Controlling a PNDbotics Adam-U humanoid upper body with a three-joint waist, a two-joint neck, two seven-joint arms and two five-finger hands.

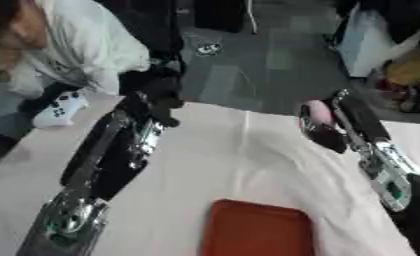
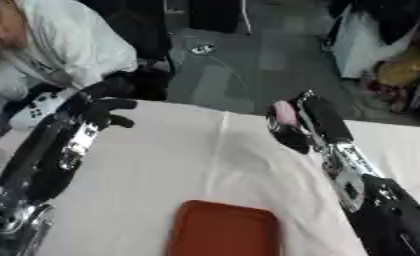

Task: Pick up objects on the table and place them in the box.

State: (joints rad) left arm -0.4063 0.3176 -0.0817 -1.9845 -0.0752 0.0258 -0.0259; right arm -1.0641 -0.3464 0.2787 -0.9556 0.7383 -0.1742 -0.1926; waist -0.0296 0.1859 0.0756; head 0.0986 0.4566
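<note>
A: Entry, head camera looking down. What is on the counter [image 1: 248, 165]?

B: A white cloth covers it, with a fold line running down the middle. At the near edge lies a flat red-brown box [image 1: 255, 231] with rounded corners, between the two arms. Only its top face shows.

A: Right hand?

B: The right hand [image 2: 292, 131] is raised at the far edge of the counter, on the right of the view. Its dark fingers are curled round a pink object [image 2: 284, 113]; the pink shows above and between the fingers. What the object is I cannot make out, only a pale pink, rounded shape. The object is held up, well apart from the box.

A: Left hand?

B: The left hand [image 2: 107, 111] is at the far left edge of the counter, forearm raised above the cloth. The fingers look bent and dark against the cloth in the right eye view. I see nothing in them, but the picture is blurred, so I cannot tell whether they are apart or closed.

A: Anything else touching the work?

B: No. A person in a pale top [image 1: 82, 45] leans beyond the far left corner, not touching the counter's things.
</note>
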